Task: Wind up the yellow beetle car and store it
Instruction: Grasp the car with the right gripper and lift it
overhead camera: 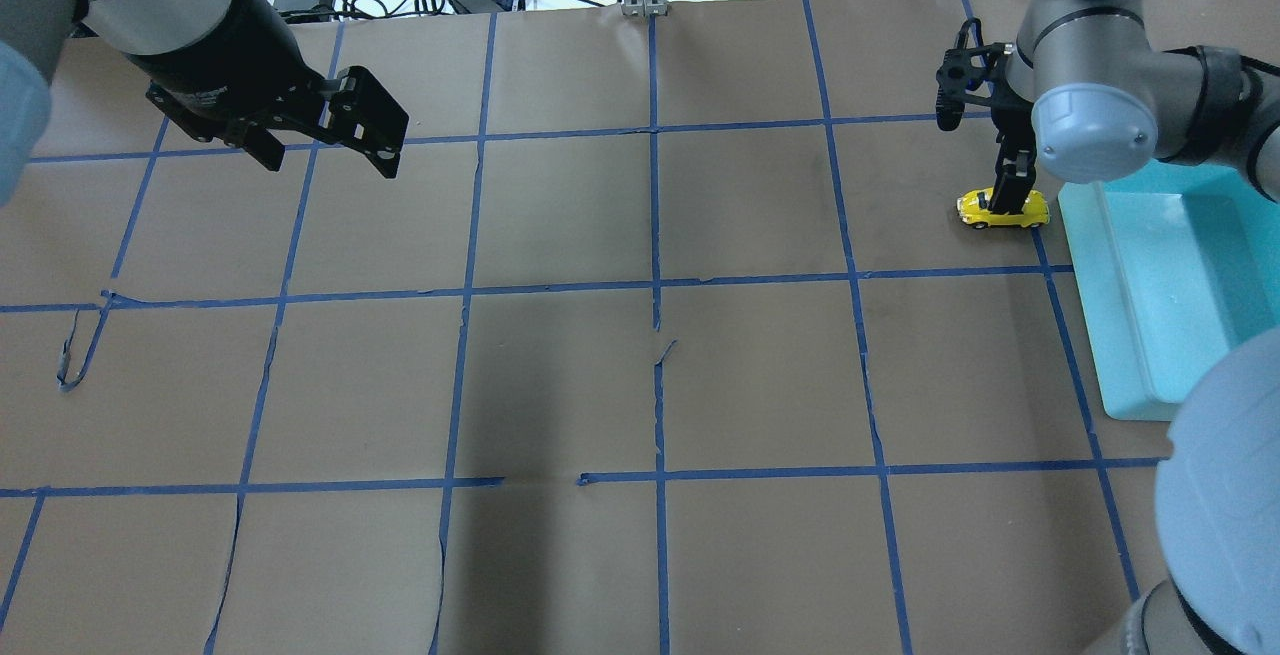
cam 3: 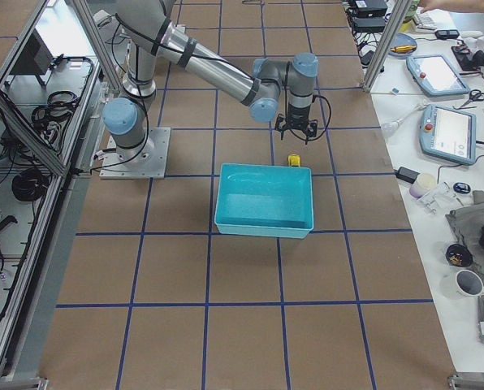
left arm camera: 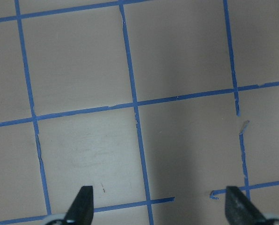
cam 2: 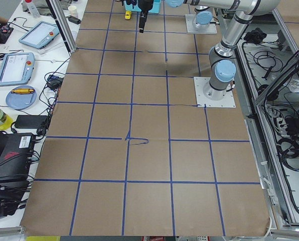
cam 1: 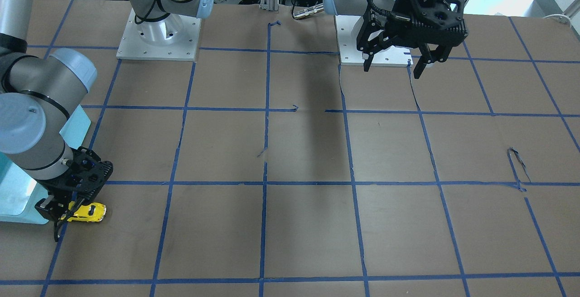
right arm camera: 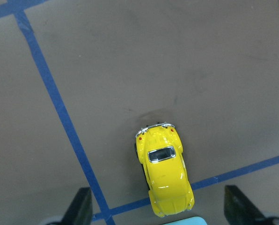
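Note:
The yellow beetle car (right arm camera: 164,176) stands on its wheels on the brown table, right beside the teal bin (overhead camera: 1085,285). It also shows in the overhead view (overhead camera: 1003,211), the front view (cam 1: 92,211) and the right side view (cam 3: 293,160). My right gripper (right arm camera: 161,208) hangs straight over the car, open. Its fingertips (right arm camera: 81,206) stand wide apart on either side of the car and do not touch it. My left gripper (overhead camera: 330,153) is open and empty, high over the far side of the table; its wrist view (left arm camera: 159,206) shows only bare paper and tape lines.
The teal bin (cam 3: 262,227) lies at the table's end on my right and looks empty. Blue tape lines form a grid on the brown paper. A torn tape loop (overhead camera: 75,350) lies on my left. Arm bases (cam 1: 158,38) stand at the robot's side.

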Controlling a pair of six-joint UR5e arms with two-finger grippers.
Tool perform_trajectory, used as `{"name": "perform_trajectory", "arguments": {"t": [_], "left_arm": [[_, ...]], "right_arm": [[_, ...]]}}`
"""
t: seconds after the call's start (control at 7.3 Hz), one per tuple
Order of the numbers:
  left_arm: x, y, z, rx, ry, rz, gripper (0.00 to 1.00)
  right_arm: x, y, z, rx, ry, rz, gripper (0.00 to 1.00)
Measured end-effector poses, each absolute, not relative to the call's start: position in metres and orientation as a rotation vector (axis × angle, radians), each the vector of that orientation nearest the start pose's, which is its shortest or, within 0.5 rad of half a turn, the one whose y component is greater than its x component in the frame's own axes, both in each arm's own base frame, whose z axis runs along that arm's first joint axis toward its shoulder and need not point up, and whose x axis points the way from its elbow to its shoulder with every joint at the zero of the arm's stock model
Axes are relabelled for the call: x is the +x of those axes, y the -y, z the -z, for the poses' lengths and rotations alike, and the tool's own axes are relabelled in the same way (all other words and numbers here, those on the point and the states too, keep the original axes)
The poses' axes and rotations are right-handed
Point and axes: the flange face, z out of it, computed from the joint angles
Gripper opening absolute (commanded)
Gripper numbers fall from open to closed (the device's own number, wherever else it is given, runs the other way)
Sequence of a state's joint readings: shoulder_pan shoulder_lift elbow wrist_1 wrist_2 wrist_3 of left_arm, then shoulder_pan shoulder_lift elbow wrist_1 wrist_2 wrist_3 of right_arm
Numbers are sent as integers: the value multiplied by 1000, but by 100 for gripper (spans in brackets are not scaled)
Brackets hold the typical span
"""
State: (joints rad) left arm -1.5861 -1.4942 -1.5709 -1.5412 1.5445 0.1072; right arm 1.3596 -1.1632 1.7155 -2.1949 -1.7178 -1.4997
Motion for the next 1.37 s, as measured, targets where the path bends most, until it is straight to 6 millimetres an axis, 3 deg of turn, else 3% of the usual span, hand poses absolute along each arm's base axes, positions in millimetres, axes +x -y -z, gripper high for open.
{"name": "perform_trajectory", "arguments": {"t": [0.55,0.68,0.82,0.96,1.1,1.37], "left_arm": [[-144,469,-522,141,-3161,156,100],[-145,468,-522,144,-3161,158,100],[-145,468,-523,151,-3161,161,100],[-145,468,-523,149,-3160,164,100],[-144,467,-525,141,-3160,168,100],[-142,467,-527,138,-3157,187,100]], "right_arm": [[-45,629,-202,-2013,-2563,-150,98],[-50,632,-195,-2023,-2550,-155,93],[-51,634,-190,-2030,-2539,-161,75],[-52,634,-186,-2042,-2524,-166,43],[-52,634,-184,-2073,-2492,-172,4],[-54,640,-185,-2141,-2434,-174,0]]}}
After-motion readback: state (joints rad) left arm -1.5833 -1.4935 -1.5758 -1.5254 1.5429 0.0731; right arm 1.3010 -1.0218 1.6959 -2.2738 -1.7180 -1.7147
